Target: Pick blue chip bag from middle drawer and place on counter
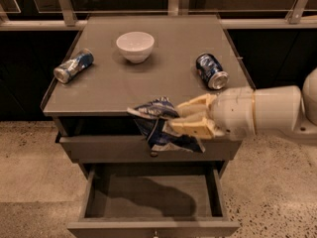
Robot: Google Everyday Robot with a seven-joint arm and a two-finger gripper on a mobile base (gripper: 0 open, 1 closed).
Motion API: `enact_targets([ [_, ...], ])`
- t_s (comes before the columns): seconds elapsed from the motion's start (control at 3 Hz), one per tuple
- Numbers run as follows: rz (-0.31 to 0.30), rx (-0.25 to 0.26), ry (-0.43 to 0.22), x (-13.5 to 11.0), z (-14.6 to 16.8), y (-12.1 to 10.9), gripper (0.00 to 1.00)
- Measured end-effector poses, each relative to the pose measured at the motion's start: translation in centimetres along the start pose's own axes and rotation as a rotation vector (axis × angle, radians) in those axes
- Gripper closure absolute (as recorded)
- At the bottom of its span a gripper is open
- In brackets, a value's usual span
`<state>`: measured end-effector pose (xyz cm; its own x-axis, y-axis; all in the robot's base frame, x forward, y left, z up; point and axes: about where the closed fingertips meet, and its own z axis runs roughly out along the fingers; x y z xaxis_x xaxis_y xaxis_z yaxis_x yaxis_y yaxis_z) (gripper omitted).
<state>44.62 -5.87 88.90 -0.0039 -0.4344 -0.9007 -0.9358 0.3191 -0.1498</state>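
Observation:
My gripper (179, 118) comes in from the right, and its tan fingers (195, 106) are shut on the blue chip bag (156, 124). The crumpled dark-blue bag with white patches hangs in the air in front of the counter's (163, 83) front edge, at about rim height. It is above the open middle drawer (151, 195), whose bare floor shows only the arm's shadow. The white arm (262, 110) reaches across from the right edge of the view.
A white bowl (134, 46) stands at the back middle of the counter. One blue-and-silver can (73, 66) lies at the left and another (212, 71) at the right. A closed drawer front with a small knob (154, 153) sits under the counter. Speckled floor surrounds the cabinet.

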Motion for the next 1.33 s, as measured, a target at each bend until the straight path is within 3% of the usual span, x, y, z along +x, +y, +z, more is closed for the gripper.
enact_targets([
  [0.33,-0.025,0.015,-0.014,-1.6,-0.4,-0.6,1.00],
  [0.67,-0.024,0.013,-0.013,-1.6,-0.3,-0.6,1.00],
  [1.0,-0.047,-0.022,-0.025,-2.5,0.7,-2.2,1.00],
  [1.33,-0.080,-0.068,-0.017,-4.8,2.2,-5.5,1.00],
])
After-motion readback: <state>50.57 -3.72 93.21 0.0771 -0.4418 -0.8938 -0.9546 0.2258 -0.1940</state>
